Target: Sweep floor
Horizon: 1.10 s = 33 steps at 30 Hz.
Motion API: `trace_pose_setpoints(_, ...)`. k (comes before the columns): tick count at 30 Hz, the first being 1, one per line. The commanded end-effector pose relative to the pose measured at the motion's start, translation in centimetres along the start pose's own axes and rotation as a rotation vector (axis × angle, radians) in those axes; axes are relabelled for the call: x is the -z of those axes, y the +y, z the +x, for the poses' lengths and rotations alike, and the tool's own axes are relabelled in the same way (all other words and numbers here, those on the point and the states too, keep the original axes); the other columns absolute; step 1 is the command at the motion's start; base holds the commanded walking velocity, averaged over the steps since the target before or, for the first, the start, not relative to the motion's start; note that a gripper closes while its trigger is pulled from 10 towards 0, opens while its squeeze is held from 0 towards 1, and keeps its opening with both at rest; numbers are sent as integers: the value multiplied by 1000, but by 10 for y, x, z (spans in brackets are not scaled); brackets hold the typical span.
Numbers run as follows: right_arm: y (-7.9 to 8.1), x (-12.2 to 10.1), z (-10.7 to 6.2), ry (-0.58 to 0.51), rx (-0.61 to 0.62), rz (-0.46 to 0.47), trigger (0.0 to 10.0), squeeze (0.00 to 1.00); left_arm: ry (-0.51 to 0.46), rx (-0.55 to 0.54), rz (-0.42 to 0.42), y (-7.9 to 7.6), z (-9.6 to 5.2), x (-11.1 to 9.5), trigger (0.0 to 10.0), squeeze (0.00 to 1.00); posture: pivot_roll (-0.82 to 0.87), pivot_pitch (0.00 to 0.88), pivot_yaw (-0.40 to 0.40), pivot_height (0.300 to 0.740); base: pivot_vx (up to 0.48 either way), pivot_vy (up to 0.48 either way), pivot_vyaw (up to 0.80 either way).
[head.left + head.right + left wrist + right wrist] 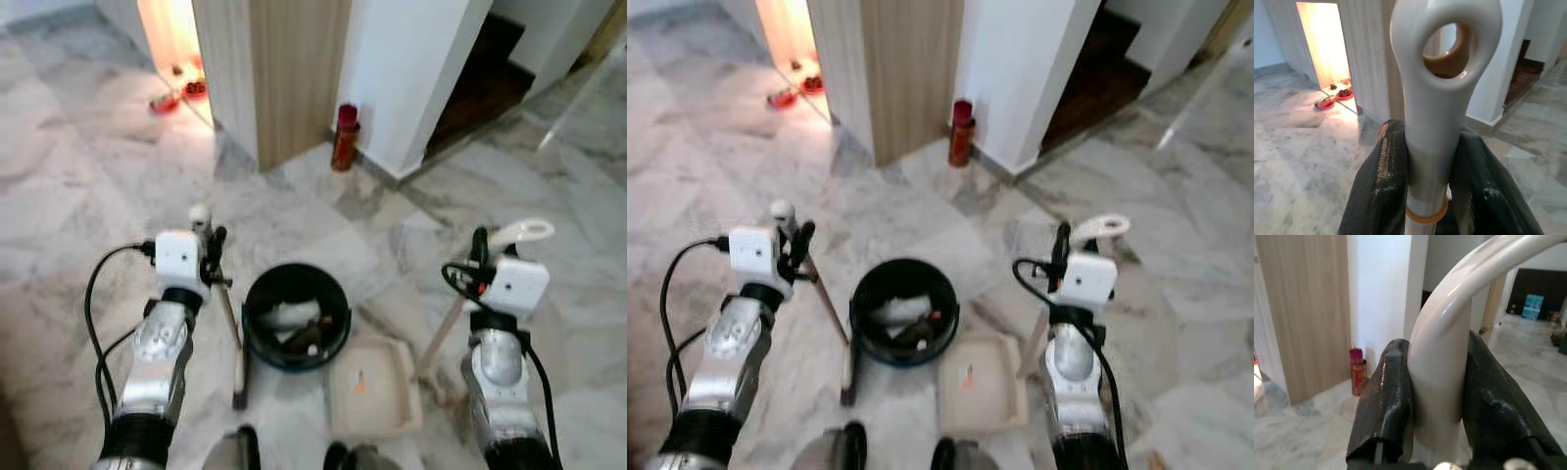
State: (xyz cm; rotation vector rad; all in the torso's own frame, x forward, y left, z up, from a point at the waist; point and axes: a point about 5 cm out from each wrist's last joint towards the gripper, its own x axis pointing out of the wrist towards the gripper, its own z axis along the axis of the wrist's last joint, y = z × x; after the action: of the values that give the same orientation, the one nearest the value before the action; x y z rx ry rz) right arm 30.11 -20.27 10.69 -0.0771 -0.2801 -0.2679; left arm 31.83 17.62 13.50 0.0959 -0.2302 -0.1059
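My left gripper [212,245] is shut on the top of a broom handle [228,315]. Its white end with a hanging hole [1442,98] rises between the black fingers [1378,191]. The broom slants down to the marble floor beside a black bin [296,315] holding rubbish. My right gripper [480,247] is shut on the white loop handle [1447,328] of a beige dustpan [372,387]. The dustpan lies on the floor just right of the bin, with a small orange scrap in it.
A red canister [344,137] stands at the foot of a wood-panelled corner [284,69] and a white wall [411,69]. Red dishes [181,93] sit in a lit doorway at the far left. A dark opening [485,78] lies at the far right. Marble floor spreads all around.
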Motion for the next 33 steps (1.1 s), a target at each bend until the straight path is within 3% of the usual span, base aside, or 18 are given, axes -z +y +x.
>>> trace_pose_setpoints(1, -4, -5, 3, -26, 22, 9, 10000, 0, -57, 15, -4, -3, 4, -11, 10000, 0, 165, 150, -93, 740, -300, 0, 0)
trace_pose_setpoints(17, -3, -5, 4, -25, 19, 16, 10000, 0, -54, 7, -1, -2, 3, -11, 10000, 0, 165, 154, -101, 740, -300, 0, 0)
trace_pose_setpoints(33, -3, -2, 5, -3, 23, 32, 10000, 0, -54, 2, -3, -3, 3, -11, 10000, 0, 163, 156, -104, 740, 0, 0, 0)
